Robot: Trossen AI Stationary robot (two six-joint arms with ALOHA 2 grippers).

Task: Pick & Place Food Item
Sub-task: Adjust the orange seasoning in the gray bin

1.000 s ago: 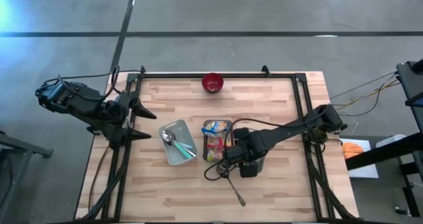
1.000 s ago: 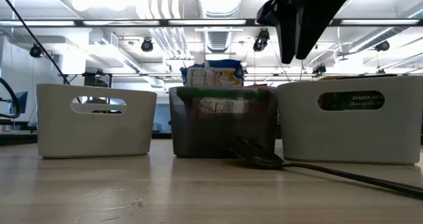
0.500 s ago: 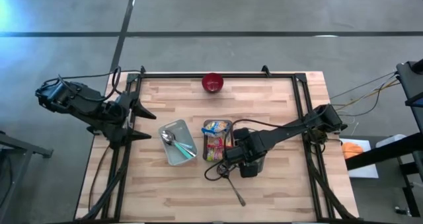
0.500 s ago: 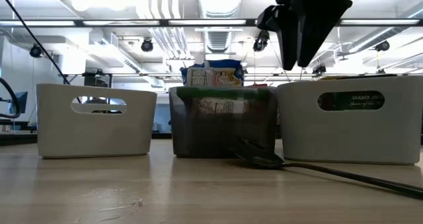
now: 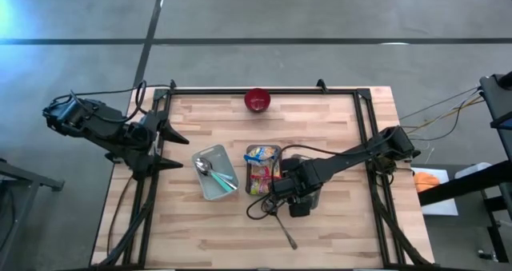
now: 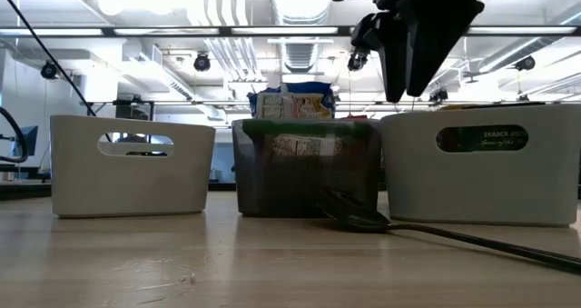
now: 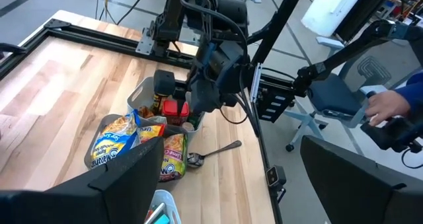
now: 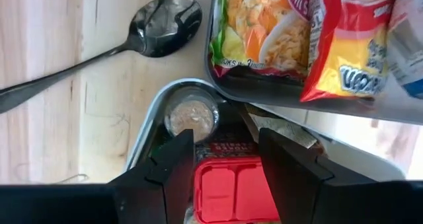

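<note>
Table (image 5: 336, 119): pale wood planks, dark metal frame round the edge. Nothing big has moved over the last second; your right arm has only drifted a touch above the bins, so read this as lining up, not yet picking.

Left gripper (image 5: 178, 149): parked at the table's left edge, fingers spread wide, empty.

Right gripper (image 8: 221, 159): hangs over the white bin (image 6: 481, 167), fingers part open and straddling the red-lidded jar (image 8: 230, 192) without visibly pinching it. You have no food item in hand yet, by my judgement.

Bins: three in a row, smooth rigid plastic, the outer two white with slotted handles. The middle bin (image 6: 307, 167) is dark and see-through, stuffed with glossy, crinkled noodle packets (image 8: 291, 26).

Smaller: a small clear-topped spice jar (image 8: 191, 116) beside the red lid. A black spoon (image 8: 106, 49) lies on the wood just beside the bins. A red bowl (image 5: 258, 100) sits at the far edge.
</note>
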